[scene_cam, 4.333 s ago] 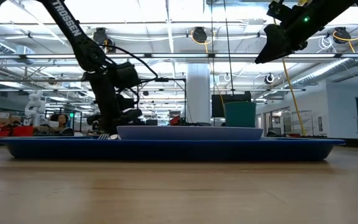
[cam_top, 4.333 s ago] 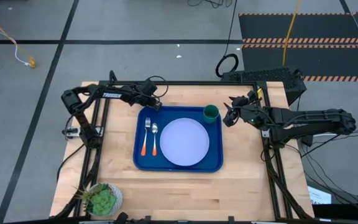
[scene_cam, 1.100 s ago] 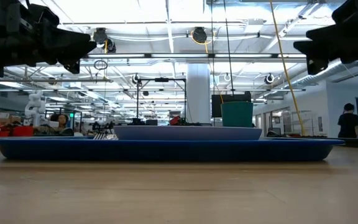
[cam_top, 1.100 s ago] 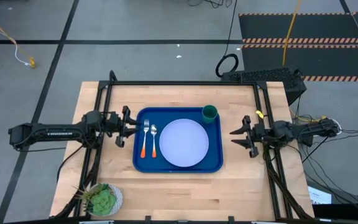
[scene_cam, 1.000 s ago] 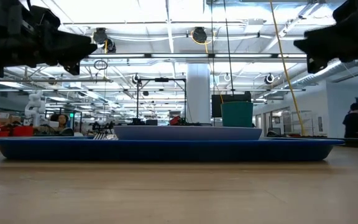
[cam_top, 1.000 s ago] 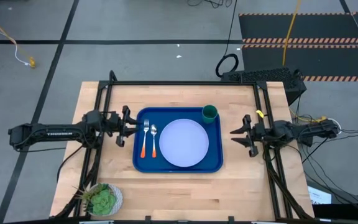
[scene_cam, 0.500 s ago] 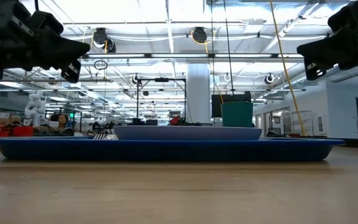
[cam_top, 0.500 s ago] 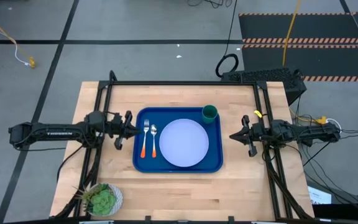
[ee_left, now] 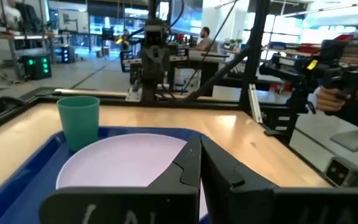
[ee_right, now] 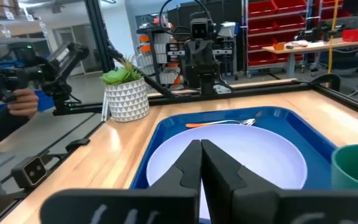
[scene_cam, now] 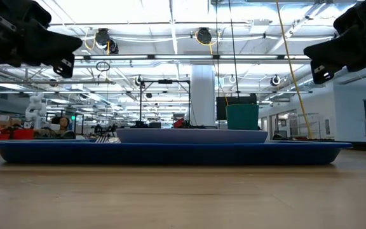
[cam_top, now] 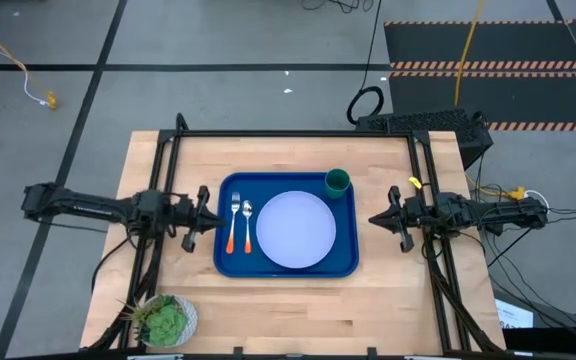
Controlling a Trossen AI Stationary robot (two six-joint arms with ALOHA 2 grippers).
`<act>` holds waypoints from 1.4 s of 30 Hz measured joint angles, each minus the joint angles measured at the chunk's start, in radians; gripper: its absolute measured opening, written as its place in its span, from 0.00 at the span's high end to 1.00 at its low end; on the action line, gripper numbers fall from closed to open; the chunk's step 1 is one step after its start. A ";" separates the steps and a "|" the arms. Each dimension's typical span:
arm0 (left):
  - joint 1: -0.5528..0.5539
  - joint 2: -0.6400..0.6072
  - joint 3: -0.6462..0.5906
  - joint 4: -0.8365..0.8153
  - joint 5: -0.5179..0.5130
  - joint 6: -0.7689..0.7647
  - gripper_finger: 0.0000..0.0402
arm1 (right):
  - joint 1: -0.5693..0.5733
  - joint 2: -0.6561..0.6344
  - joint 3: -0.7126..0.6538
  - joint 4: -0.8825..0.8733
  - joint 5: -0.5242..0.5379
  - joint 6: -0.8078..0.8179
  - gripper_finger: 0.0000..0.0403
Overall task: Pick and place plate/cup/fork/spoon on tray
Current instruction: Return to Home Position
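The blue tray [cam_top: 226,258] lies mid-table. On it rest the pale plate [cam_top: 295,229], the green cup [cam_top: 338,181] at its far right corner, and the orange-handled fork [cam_top: 234,222] and spoon [cam_top: 248,224] side by side left of the plate. My left gripper [cam_top: 208,216] hovers shut just left of the tray, pointing at it; its wrist view shows shut fingers [ee_left: 199,163] before the plate [ee_left: 117,163] and cup [ee_left: 79,121]. My right gripper [cam_top: 374,219] hovers shut right of the tray; its shut fingers [ee_right: 201,163] face the plate [ee_right: 253,158].
A white pot with a green plant [cam_top: 168,320] stands at the near left corner. Black frame rails [cam_top: 293,133] run along the table's far, left and right sides. Bare wood lies near the tray's front. A person's hands hold a controller beyond the table [ee_left: 334,93].
Both grippers have shut, empty, at the tray's sides. My left arm has drawn back a little toward the table's left and near edge. The tray and its dishes have stayed put.
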 joint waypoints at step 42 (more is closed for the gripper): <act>-0.012 -0.469 0.001 -0.488 -0.048 0.056 0.94 | 0.000 0.007 0.000 0.016 -0.041 -0.049 1.00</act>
